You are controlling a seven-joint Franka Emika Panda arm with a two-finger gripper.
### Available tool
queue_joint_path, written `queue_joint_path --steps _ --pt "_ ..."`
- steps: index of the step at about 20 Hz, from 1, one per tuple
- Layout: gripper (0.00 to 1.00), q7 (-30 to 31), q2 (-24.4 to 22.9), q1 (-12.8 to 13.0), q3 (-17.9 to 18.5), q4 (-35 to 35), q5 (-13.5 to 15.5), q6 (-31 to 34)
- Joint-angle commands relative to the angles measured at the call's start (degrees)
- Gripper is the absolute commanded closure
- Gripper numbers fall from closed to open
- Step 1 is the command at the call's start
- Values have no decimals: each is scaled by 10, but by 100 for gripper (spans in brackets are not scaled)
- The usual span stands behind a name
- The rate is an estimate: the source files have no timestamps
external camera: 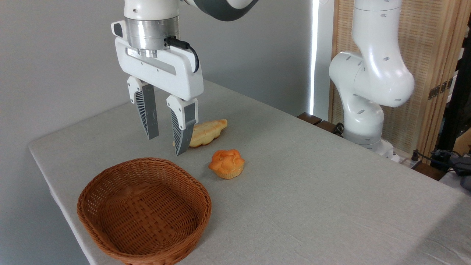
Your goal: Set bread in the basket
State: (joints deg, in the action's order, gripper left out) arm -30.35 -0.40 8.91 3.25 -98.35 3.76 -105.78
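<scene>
The bread [206, 131], a long pale golden braided loaf, lies on the table behind my gripper, its left end hidden by the right finger. My gripper [165, 146] hangs open above the table, fingers pointing down, nothing between them, just in front and left of the loaf. The basket [144, 211], a shallow reddish-brown wicker oval, sits empty at the front left, below the gripper.
A small round orange bun [227, 163] with a flower top sits right of the basket, in front of the loaf. The arm's white base [368, 92] stands at the table's far right edge. The table's left edge runs close to the basket.
</scene>
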Motion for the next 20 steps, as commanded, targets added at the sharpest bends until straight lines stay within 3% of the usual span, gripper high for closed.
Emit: queue_joint_path --steps 1,20 --pt "0 -2 -3 -7 -18 10 7 3" --pt "0 0 -2 -7 -18 16 8 8"
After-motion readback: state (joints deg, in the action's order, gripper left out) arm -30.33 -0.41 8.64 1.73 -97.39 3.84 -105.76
